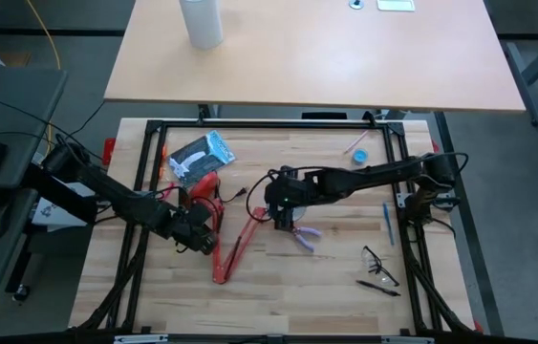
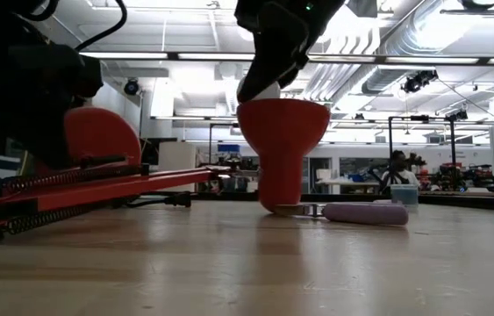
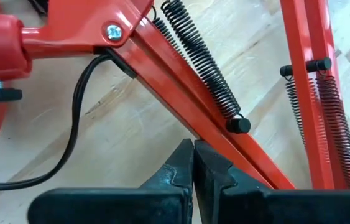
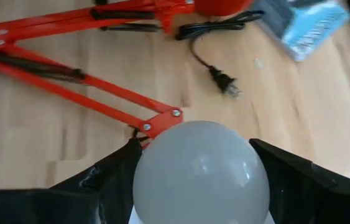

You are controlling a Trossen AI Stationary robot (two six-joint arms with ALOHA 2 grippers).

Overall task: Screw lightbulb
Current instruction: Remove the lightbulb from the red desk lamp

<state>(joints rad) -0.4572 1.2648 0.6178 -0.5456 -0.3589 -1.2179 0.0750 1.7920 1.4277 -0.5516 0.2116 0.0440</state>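
Observation:
A red desk lamp (image 1: 221, 250) lies folded on the wooden table. Its red cone shade (image 2: 282, 145) stands with its mouth up. My right gripper (image 1: 283, 208) hangs over the shade and is opening around the white lightbulb (image 4: 199, 177). The bulb's lower part (image 2: 264, 90) dips into the shade's mouth, and its screw base is hidden. My left gripper (image 3: 193, 155) is shut at the lamp's sprung arm bars (image 3: 181, 99), near the round red lamp base (image 2: 97, 132). My left gripper's shut fingertips (image 3: 202, 163) rest against a red arm bar (image 3: 224, 149) beside its spring, slanting down from above; the bar lies on the table. My right gripper is letting go of the bulb's round globe (image 4: 162, 162) between its two fingers (image 4: 103, 180). The fingers point down from above. The bulb sits upright in the shade's mouth.
Pink-handled pliers (image 1: 307, 237) lie just beside the shade. The lamp's black cord and plug (image 4: 224, 81) trail on the table. A blue and black bag (image 1: 202, 156), a small blue round object (image 1: 359, 155), a blue pen (image 1: 386, 220) and safety glasses (image 1: 378, 258) lie around.

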